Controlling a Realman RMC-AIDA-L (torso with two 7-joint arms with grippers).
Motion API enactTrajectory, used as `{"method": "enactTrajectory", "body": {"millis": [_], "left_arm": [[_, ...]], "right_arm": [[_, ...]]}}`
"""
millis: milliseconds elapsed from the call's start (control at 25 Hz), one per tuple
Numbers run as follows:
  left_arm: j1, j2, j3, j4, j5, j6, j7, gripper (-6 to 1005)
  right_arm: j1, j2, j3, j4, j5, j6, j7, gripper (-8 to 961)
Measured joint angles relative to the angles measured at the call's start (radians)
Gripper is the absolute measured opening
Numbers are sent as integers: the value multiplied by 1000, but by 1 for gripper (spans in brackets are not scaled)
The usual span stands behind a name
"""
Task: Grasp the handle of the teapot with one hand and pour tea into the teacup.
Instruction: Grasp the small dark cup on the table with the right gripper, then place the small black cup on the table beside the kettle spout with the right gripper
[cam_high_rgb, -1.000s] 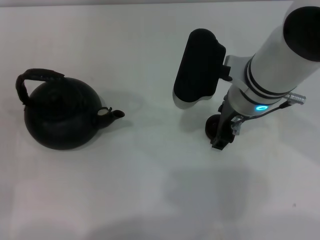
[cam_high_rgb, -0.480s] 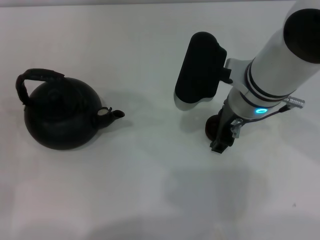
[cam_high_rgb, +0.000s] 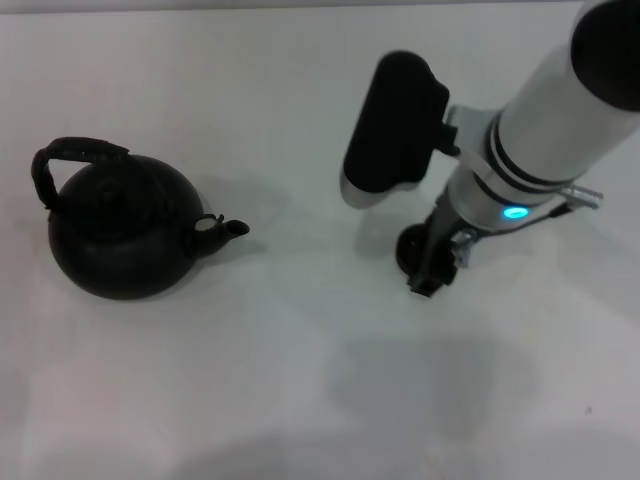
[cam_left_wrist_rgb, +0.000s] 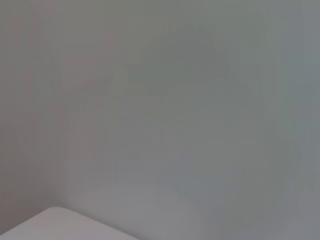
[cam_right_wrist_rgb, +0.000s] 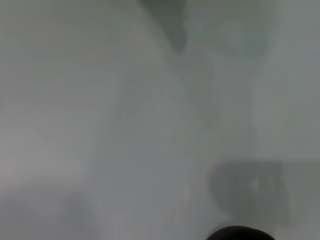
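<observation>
The matte black teapot (cam_high_rgb: 120, 235) stands on the white table at the left, its spout (cam_high_rgb: 230, 229) pointing right. Its arched handle (cam_high_rgb: 75, 152) loops over the top, tilted to the far left. Nothing touches it. My right gripper (cam_high_rgb: 425, 272) hangs down at the right of the table, well apart from the teapot. It is closed around the tiny dark teacup (cam_high_rgb: 408, 250), which shows only partly behind the fingers. A dark rounded edge at the border of the right wrist view (cam_right_wrist_rgb: 240, 234) is probably the teacup. My left gripper is out of view.
The white table (cam_high_rgb: 300, 340) is bare between the teapot and the teacup. The right arm's black forearm cover (cam_high_rgb: 385, 125) and white wrist (cam_high_rgb: 540, 130) hang over the far right. The left wrist view shows a plain grey surface and a white rounded corner at the bottom left.
My right gripper has shifted a little to the left, toward the teapot, and the teacup moved with it. The teapot has not moved.
</observation>
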Motion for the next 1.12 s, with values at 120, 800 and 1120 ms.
{"method": "enactTrajectory", "body": {"millis": [120, 800, 1120], "left_arm": [[-2, 0, 0, -1, 0, 1, 0, 893], [-1, -3, 8, -22, 8, 11, -1, 892], [2, -3, 8, -24, 9, 18, -2, 892]], "right_arm": [[31, 0, 8, -10, 8, -11, -3, 732], [188, 1, -96, 159, 170, -190, -36, 737], [182, 1, -133, 170, 182, -196, -32, 740]]}}
